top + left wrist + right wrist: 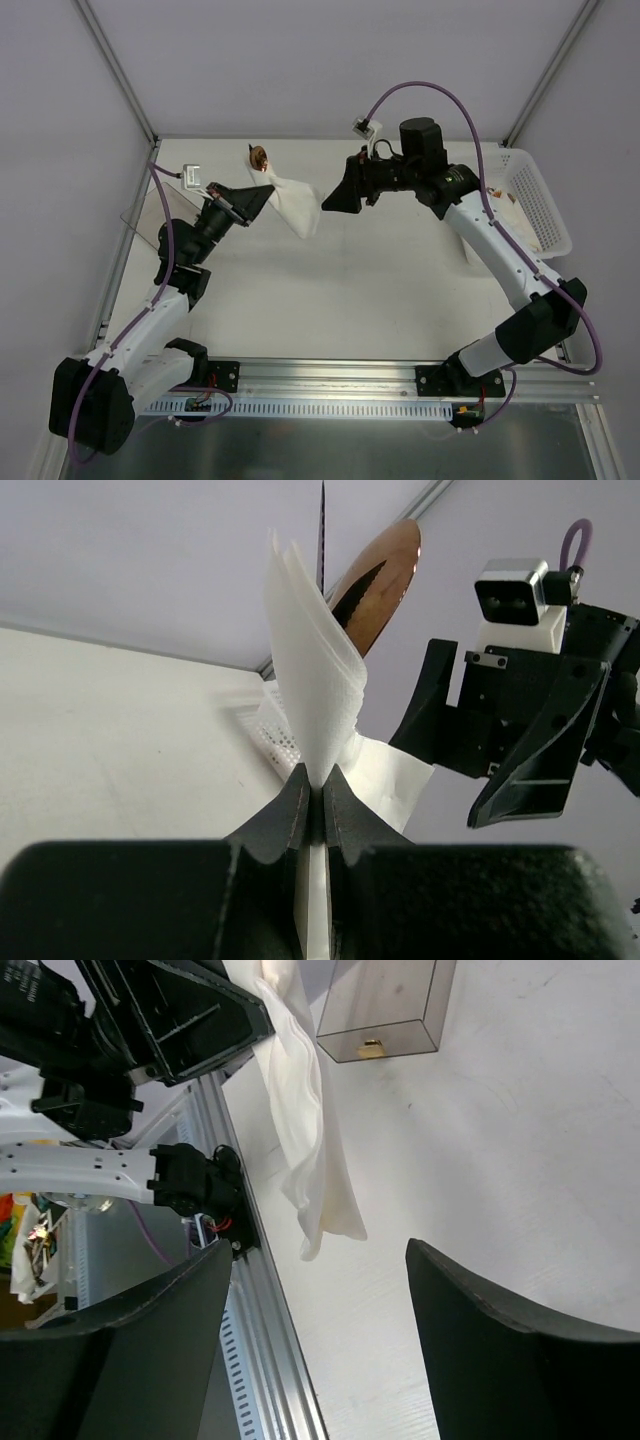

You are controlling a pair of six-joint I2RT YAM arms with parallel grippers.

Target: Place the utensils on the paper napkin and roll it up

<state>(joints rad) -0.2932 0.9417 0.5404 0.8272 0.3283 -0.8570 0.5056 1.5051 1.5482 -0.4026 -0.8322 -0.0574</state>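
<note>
My left gripper (266, 193) is shut on the white paper napkin (297, 207) and holds it lifted above the table; in the left wrist view the folded sheet (312, 680) rises out of the closed jaws (320, 782). A brown utensil tip (385, 572) sticks up from behind the folds, also visible from above (258, 157). How much of the utensils lies inside the napkin is hidden. My right gripper (327, 203) stands open just right of the napkin's loose end, holding nothing. In the right wrist view (320, 1250) the napkin (305, 1140) hangs beyond the spread fingers.
A white perforated basket (540, 205) stands at the right edge. A clear smoky container (148, 215) sits at the left, behind my left arm, and shows too in the right wrist view (385, 1005). An aluminium rail (330, 375) runs along the near edge.
</note>
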